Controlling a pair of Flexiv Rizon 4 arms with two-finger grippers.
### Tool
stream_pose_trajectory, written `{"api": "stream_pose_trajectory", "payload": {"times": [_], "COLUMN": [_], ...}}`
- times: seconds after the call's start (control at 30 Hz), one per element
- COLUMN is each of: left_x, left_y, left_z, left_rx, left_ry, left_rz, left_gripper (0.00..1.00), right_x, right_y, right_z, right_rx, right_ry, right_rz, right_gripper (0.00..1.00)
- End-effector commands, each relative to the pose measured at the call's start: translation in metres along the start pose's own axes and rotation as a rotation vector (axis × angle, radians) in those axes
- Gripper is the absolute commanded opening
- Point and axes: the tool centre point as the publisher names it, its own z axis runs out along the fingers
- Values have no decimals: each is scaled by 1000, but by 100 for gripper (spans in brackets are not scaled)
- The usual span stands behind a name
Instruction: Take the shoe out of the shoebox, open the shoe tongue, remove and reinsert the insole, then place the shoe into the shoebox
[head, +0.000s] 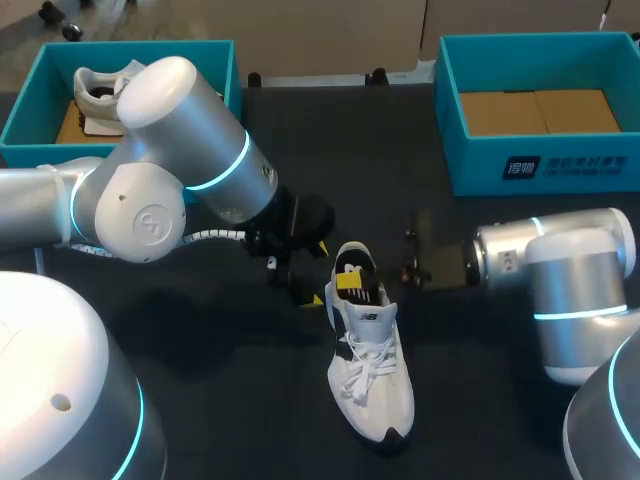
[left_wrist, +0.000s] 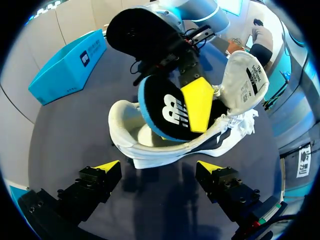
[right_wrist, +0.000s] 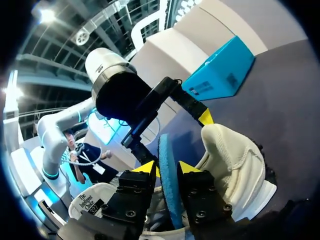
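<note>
- the shoe (head: 370, 390) lies on the dark table (head: 200, 340) near the middle, between the two arms; its toe points toward the robot and its heel toward the far edge.
- its tongue (left_wrist: 245, 75) is folded up and out, so the opening is wide.
- the insole (left_wrist: 165, 112), black on top with a blue edge, stands tilted in the opening, partly in the shoe and partly raised above it.
- the right gripper (right_wrist: 166, 168) comes in from the right over the heel; its fingers are clamped on the insole, one yellow tip on each face of the blue edge.
- the left gripper (left_wrist: 159, 166) hangs just beside the shoe's heel end, on the left; its fingers are spread wide and hold nothing, and the shoe sits ahead of them, not between them.
- a teal box (head: 30, 110) stands at the far left of the table with a second white shoe (head: 100, 95) in it.
- another teal box (head: 530, 165) stands at the far right, well apart from the shoe on the table, with its cardboard floor showing.
</note>
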Motion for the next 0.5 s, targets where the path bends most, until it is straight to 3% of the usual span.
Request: {"api": "stream_pose_trajectory", "payload": {"times": [0.03, 0.23, 0.5], "left_x": [0, 0, 0], "left_y": [0, 0, 0], "left_z": [1, 1, 1], "left_rx": [2, 2, 2], "left_ry": [0, 0, 0], "left_rz": [1, 1, 1], "left_gripper": [100, 100, 100], "right_x": [-7, -15, -9], "right_y": [-1, -17, -39], "right_z": [-5, -6, 3], "right_rx": [-10, -25, -19], "right_ry": [9, 19, 14], "right_rz": [13, 67, 122], "right_gripper": [0, 0, 0]}}
